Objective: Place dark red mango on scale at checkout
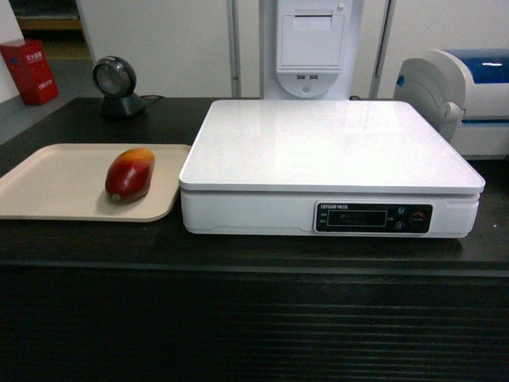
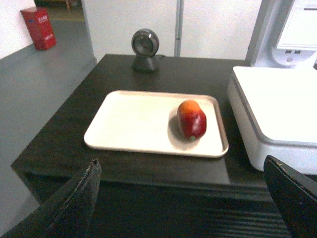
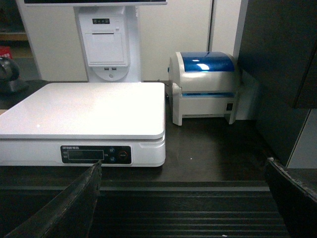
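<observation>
The dark red mango [image 1: 130, 174] [image 2: 191, 119] lies on a beige tray [image 1: 48, 187] [image 2: 133, 121] at the left of the black checkout counter [image 1: 254, 247]. Right of the tray stands the white scale [image 1: 330, 147] [image 2: 275, 109] [image 3: 84, 111] with a bare platform and a black display panel. My left gripper [image 2: 181, 166] is open, held in front of the counter's ribbed face, short of the tray and mango. My right gripper [image 3: 183, 168] is open too, before the counter to the right of the scale. Neither gripper shows in the head view.
A round black scanner [image 1: 116, 86] [image 2: 145, 49] stands behind the tray. A white and blue label printer [image 1: 461, 95] [image 3: 204, 87] sits right of the scale. A white receipt terminal [image 1: 310, 44] [image 3: 105, 42] stands behind the scale. A dark panel [image 3: 277, 74] rises at the far right.
</observation>
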